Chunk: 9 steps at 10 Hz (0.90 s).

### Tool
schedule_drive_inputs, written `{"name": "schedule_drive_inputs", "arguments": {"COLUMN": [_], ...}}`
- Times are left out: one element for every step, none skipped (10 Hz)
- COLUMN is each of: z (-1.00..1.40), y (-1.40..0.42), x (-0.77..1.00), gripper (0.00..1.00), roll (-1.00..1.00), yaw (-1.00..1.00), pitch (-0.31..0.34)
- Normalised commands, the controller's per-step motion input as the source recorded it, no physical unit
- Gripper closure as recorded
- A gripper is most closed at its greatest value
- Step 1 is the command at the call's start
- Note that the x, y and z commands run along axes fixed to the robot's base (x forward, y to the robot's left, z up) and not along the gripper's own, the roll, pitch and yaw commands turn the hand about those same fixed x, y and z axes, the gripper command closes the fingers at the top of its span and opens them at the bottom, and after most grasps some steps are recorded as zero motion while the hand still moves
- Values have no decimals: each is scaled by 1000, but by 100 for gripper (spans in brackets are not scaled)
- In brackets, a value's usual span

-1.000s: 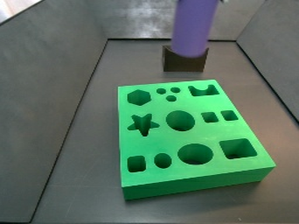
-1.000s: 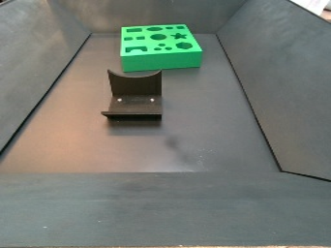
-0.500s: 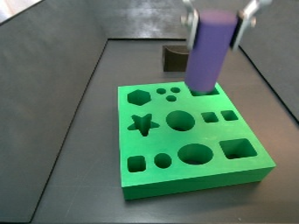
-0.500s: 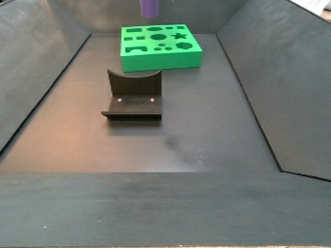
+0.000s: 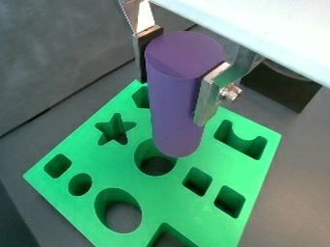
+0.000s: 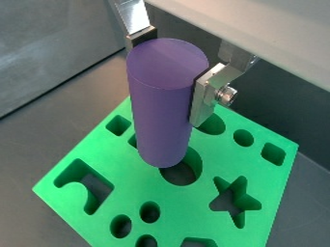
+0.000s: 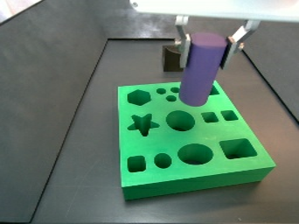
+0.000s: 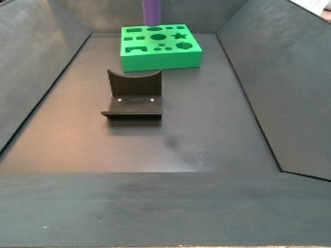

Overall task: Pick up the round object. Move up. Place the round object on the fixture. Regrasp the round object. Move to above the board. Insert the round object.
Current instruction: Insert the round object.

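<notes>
Claw with peg lower now

My jaws gripper above the board, round object upright between them over a round hole, fixture well apart.

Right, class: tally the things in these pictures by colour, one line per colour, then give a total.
Purple: 1, the cylinder peg, held upright in the claw above the board.
Green: 1, the board with cut-out holes.
Dark: 1, the fixture on the floor.
Total: 3.
</notes>
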Motion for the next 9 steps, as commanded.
{"name": "schedule_drive_inputs", "arguments": {"z": [-289, -377, -260, -366, -400, -383, -374, -357, -357], "y": [0, 0, 0, 0, 0, -77, -149, -183, -180], "x": [-60, -149, -91, -63, -137, -263, -269, -234, -149], "gripper": [100, 100, 100, 100, 100, 100, 100, 100, 100], "roll": [0, 0, 0, 0, 0, 0, 0, 0, -1], "yaw": [0, 0, 0, 0, 0, 0, 0, 0, 0], "pitch": [-57, -91, -56, -54, -60, -69, -76, -63, -74]}}
